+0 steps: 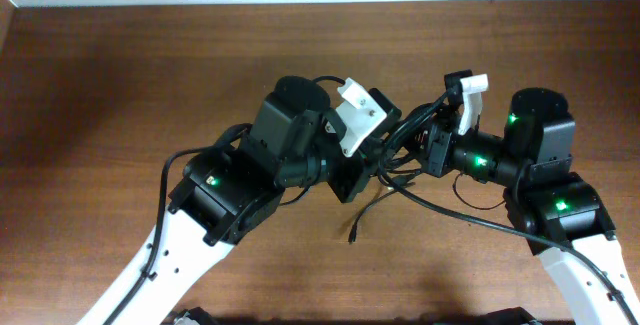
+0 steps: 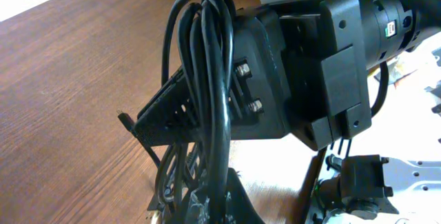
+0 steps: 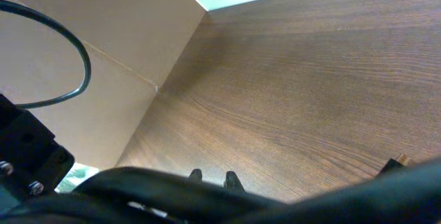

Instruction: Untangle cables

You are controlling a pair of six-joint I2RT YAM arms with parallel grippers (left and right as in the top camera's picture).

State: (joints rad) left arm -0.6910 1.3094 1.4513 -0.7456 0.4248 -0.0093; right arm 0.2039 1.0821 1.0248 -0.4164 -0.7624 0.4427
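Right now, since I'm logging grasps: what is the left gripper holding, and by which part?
The cables, pinched by the left gripper at the looped bundle's lower end.

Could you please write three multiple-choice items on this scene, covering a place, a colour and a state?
1. Where is the bundle of thin glossy black cables?
A. over the middle of the wooden table
B. at its left edge
C. on the floor

2. What colour is that table?
A. white
B. brown
C. green

3. How is the left gripper?
A. wide open
B. out of view
C. shut on the cables

Answers: 1 A, the overhead view shows the bundle at the centre; 2 B, dark brown wood grain shows in every view; 3 C, the cords run down into its closed fingers.
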